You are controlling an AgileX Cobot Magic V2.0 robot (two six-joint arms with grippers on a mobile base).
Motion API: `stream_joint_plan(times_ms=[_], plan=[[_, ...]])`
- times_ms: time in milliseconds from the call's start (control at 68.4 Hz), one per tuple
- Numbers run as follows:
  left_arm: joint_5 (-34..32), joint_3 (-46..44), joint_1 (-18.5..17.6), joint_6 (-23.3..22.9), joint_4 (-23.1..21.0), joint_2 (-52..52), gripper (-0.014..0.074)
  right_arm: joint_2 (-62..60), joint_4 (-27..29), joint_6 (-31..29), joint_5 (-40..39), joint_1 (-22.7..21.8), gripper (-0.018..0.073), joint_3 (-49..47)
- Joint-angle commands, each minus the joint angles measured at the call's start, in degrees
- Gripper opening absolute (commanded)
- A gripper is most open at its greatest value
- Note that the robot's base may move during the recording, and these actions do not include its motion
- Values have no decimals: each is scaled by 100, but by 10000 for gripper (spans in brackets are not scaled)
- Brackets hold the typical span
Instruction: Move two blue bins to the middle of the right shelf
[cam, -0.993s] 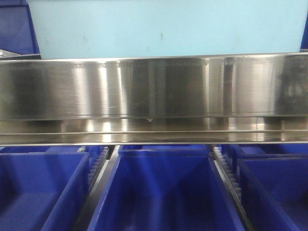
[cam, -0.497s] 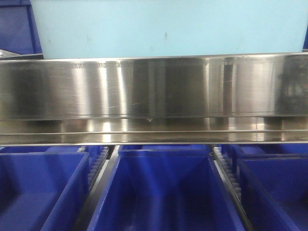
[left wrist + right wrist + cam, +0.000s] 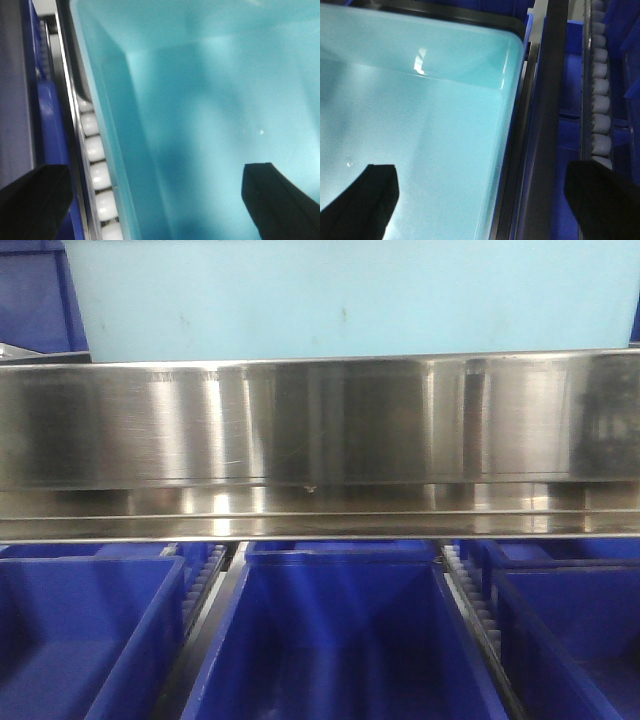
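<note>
Three dark blue bins stand side by side on the lower shelf level in the front view: one at the left [image 3: 80, 640], one in the middle [image 3: 340, 640] and one at the right [image 3: 570, 640], each cut off by the bottom edge. A fourth dark blue bin [image 3: 35, 305] shows at the left end of the upper level. One pale blue bin [image 3: 350, 300] sits on that upper level behind the brushed steel shelf front [image 3: 320, 430] and fills most of its width.

Both wrist views look down into the pale bin. The left gripper [image 3: 155, 175] is spread wide and grips nothing. It straddles the bin's left wall, with one black finger [image 3: 35, 200] outside, over a dark blue rim, and the other inside. A single column of white rollers [image 3: 92, 150] runs just beside that wall.

The right gripper [image 3: 480, 170] is likewise spread wide and empty, astride the bin's right wall. One finger [image 3: 365, 200] hangs over the pale floor and the other is outside, near a column of grey rollers [image 3: 600, 95]. Neither column can be counted surely.
</note>
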Motion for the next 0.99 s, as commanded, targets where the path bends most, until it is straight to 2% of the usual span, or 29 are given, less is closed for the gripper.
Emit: stream_joint_plan(times_ms=[0, 219, 380, 526, 687, 833, 979], plan=[[-86, -170, -33, 38, 151, -247, 599, -223, -28, -53, -19, -8, 547, -113], [-86, -184, -33, 182, 657, -761, 599, -682, -28, 83, 222, -8, 487, -109], [-86, 111, -33, 340, 669, -1014, 586, -759, -49, 183, 376, -8, 450, -82], [-116, 772, -33, 329, 392, -1126, 567, -759, -161, 242, 376, -8, 449, 399], [-785, 1668, -9, 269, 17, -1126, 568, -759, -199, 382, 224, -8, 449, 1178], [-1295, 2332, 263, 269, -423, -1126, 568, -759, -199, 487, -118, -8, 449, 1774], [-1390, 2651, 418, 269, -583, -1041, 568, -759, -199, 565, -436, -8, 449, 2245]])
